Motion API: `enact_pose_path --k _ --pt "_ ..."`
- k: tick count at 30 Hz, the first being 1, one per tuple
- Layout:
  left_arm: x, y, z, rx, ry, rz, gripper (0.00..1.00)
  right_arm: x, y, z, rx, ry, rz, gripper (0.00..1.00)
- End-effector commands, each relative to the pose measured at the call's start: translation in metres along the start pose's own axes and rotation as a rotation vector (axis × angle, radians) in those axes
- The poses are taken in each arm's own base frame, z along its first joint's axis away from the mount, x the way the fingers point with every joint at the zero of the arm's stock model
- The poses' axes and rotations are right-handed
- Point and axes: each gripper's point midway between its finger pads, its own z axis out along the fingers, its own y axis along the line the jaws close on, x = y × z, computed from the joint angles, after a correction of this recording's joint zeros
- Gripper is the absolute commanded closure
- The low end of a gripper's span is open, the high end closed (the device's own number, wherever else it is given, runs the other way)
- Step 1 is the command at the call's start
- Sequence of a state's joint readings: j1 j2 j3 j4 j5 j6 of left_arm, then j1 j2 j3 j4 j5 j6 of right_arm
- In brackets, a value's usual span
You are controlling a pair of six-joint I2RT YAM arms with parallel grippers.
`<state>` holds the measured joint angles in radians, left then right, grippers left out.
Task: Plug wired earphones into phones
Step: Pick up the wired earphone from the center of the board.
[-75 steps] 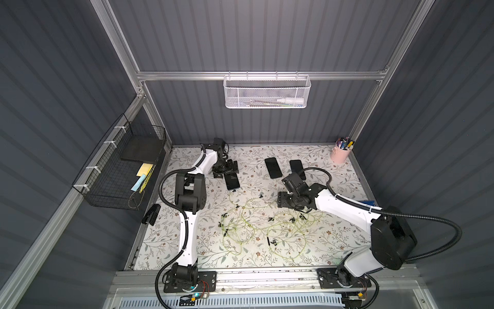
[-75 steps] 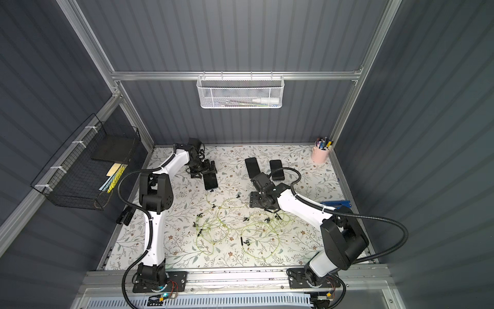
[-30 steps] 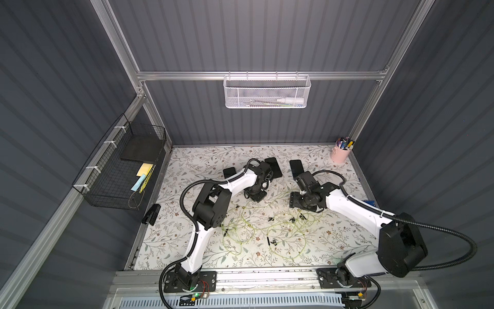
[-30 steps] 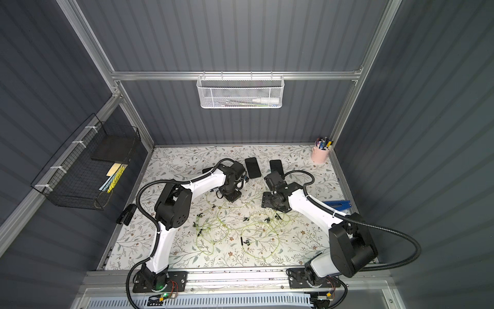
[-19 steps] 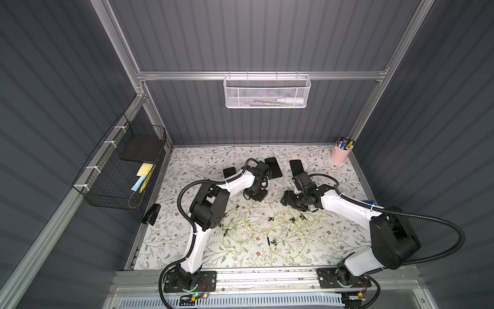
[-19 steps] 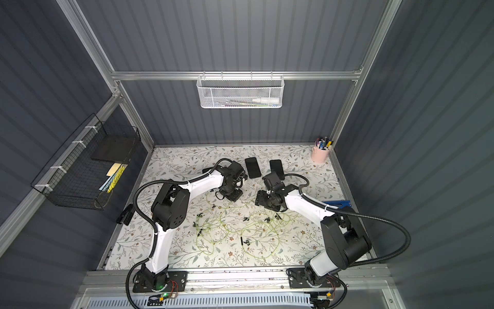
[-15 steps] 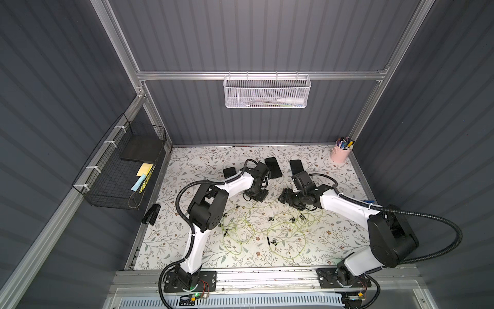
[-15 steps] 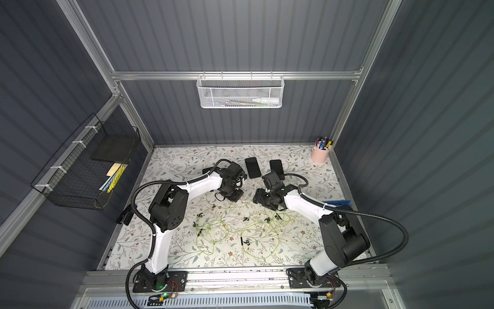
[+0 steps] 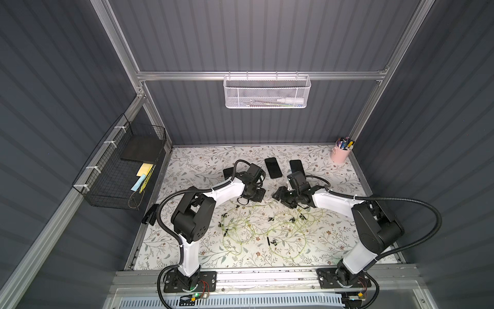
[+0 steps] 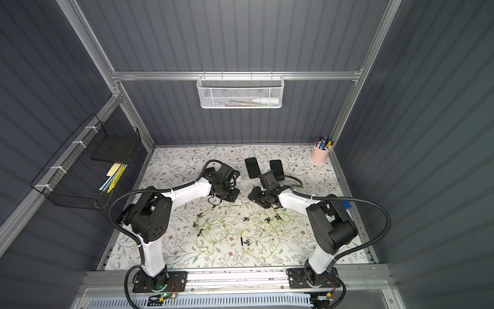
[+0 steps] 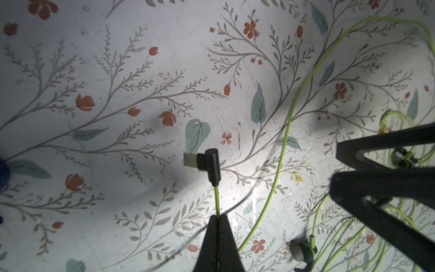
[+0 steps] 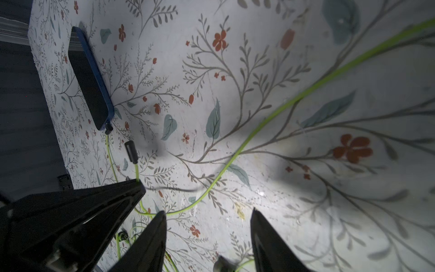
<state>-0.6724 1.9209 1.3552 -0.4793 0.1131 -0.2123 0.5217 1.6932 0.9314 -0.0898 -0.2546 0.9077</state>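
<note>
Cord (image 11: 216,200) pinched by left gripper (image 11: 217,217) near plug (image 11: 211,164); right gripper (image 12: 208,212) jaws apart

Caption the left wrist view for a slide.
Left gripper shut on a yellow-green earphone cord just behind its black angled plug, over the floral tabletop.

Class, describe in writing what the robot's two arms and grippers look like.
Both the left arm and right arm have white links, bulky black joints and black ribbed cables. The left gripper and right gripper have tapering matte black fingers.
</note>
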Motion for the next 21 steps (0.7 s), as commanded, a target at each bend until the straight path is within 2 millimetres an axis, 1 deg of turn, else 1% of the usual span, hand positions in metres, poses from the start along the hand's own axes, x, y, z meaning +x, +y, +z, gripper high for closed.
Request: enact_pose_path --k 1,4,5,8,14,18,21 --pt "-0.003 0.001 -0.004 0.014 -0.031 -0.036 1.0 -0.006 0.028 0.005 -0.084 -0.003 -0.012 0.43" --pt "-0.001 -0.001 -0.004 0.026 -0.027 -0.036 1.0 -0.008 0.04 0.008 -0.123 -0.008 -0.025 0.46" --pt "0.0 -0.002 -0.004 0.034 -0.026 -0.035 1.0 -0.004 0.049 0.008 -0.161 0.014 -0.032 0.47" --pt "0.0 -0.004 -0.004 0.046 -0.029 -0.032 1.0 -0.004 0.058 0.012 -0.201 0.025 -0.042 0.49" --pt "0.0 -0.007 -0.007 0.06 -0.028 -0.023 1.0 -0.004 0.064 0.023 -0.232 0.047 -0.055 0.62" --pt "-0.001 -0.008 -0.008 0.062 -0.03 -0.021 1.0 -0.004 0.064 0.027 -0.235 0.051 -0.053 0.63" --pt "-0.002 -0.01 -0.008 0.071 -0.033 -0.02 1.0 -0.005 0.063 0.03 -0.229 0.051 -0.059 0.68"
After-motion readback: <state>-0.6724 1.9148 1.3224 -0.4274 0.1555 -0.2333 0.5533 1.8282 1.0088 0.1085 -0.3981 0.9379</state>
